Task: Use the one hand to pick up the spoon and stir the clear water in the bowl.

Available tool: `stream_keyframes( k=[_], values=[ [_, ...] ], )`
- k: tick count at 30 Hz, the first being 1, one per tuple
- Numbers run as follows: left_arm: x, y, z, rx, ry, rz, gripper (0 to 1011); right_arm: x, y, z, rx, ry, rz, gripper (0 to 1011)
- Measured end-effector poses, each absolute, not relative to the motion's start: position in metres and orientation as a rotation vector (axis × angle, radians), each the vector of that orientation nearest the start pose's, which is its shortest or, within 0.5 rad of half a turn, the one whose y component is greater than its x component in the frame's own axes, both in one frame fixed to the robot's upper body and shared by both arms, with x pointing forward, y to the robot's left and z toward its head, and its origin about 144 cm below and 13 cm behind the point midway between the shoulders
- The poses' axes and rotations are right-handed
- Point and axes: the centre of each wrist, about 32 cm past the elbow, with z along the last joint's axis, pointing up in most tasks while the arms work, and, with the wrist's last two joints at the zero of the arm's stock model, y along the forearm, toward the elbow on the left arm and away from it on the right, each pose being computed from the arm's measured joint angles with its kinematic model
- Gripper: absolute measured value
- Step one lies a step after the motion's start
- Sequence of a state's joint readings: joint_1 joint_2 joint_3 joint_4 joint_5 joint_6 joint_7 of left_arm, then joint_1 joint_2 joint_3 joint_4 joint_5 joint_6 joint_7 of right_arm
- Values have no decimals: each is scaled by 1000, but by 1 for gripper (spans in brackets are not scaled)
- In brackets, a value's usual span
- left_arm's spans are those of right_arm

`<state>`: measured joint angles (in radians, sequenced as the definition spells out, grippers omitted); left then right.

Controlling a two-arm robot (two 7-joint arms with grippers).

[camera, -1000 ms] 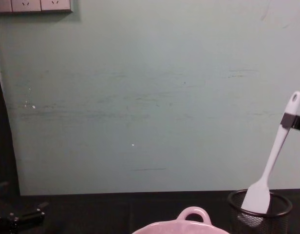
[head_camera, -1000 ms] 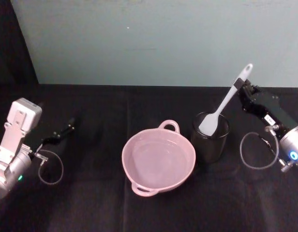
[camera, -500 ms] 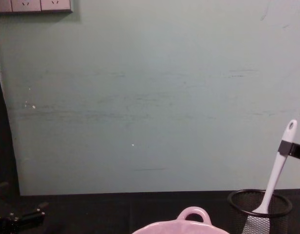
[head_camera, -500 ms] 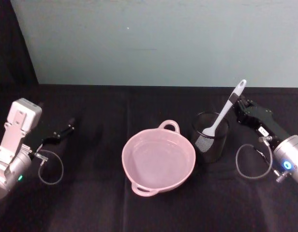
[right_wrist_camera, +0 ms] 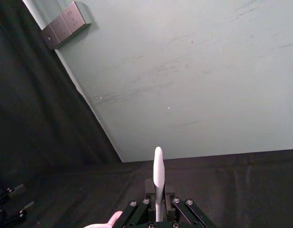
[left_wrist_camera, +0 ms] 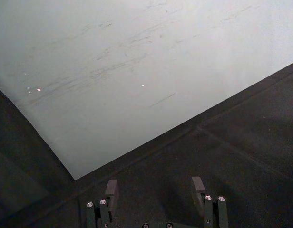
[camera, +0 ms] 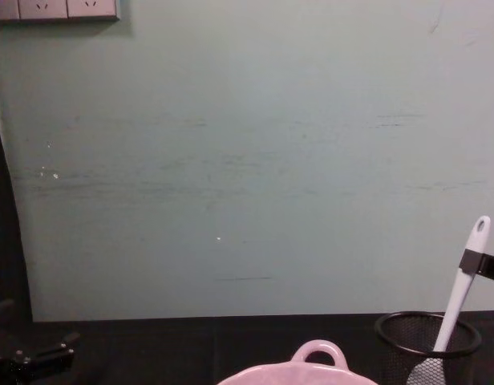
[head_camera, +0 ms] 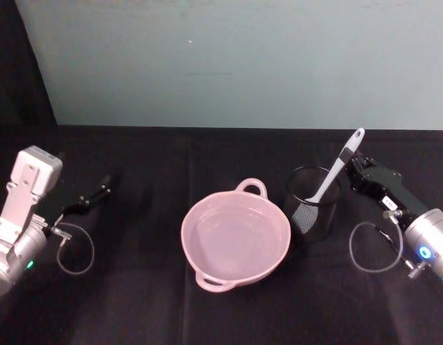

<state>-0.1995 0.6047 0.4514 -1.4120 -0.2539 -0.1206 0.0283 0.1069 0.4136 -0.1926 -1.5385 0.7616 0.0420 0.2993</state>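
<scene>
So the spoon (head_camera: pixel 336 169) is standing tilted in the mesh cup (head_camera: pixel 312 210), head down inside it and handle leaning up and away toward the bench's right side. You can see the white head through the mesh in the chest view too (camera: pixel 456 304), with the oval hole up at the top of the handle. The right gripper (head_camera: pixel 353 167) is clamped on the upper part of the handle, just under that hole, and the right wrist view shows the handle (right_wrist_camera: pixel 158 179) pinched between its fingers. The cup sits right of centre on the bench (head_camera: pixel 135 302), and the pink bowl (head_camera: pixel 236 237) is just beside it on its left, about mid-bench, with clear water in it and one loop handle pointing at the back wall. Bowl and cup look close but I can't tell if they touch. The left gripper (head_camera: pixel 99 192) is parked way over near the left edge, well apart from everything, jaws spread and holding nothing; its fingers (left_wrist_camera: pixel 198 184) hang over bare black cloth.
</scene>
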Motion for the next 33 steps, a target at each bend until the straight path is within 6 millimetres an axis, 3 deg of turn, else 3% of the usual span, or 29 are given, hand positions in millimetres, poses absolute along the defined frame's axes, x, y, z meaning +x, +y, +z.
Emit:
stream_keyframes(
  k=[15, 33],
  values=[
    [489, 310, 1140, 304, -285, 1248, 1005, 484, -294, 1167, 240, 267, -1087, 150],
    [489, 310, 1140, 304, -285, 1248, 1005, 484, -294, 1168, 240, 266, -1086, 704]
  ],
)
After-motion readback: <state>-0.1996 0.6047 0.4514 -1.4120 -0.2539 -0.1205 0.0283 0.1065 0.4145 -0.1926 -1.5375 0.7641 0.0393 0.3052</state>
